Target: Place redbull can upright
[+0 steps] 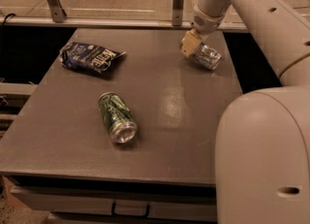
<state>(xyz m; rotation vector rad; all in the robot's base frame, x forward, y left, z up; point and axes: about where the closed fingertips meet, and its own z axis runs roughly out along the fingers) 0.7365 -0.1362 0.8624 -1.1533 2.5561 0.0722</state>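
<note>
From my station I see the gripper down at the far right part of the table, at the end of the arm that reaches in from the upper right. Its jaws are pinched on the left end of the redbull can; one tan finger shows against the metal, and the other is hidden behind it. The redbull can is not upright: it lies slanted, its free end pointing down and to the right, close to the table's right edge, with a dark shadow under it. I cannot tell whether it touches the top or hangs just above it. Well apart from it, near the middle of the left half, the green can lies on its side with its silver end facing me. The bag, dark blue, lies flat at the far left corner. The robot's pale body fills my lower right.
</note>
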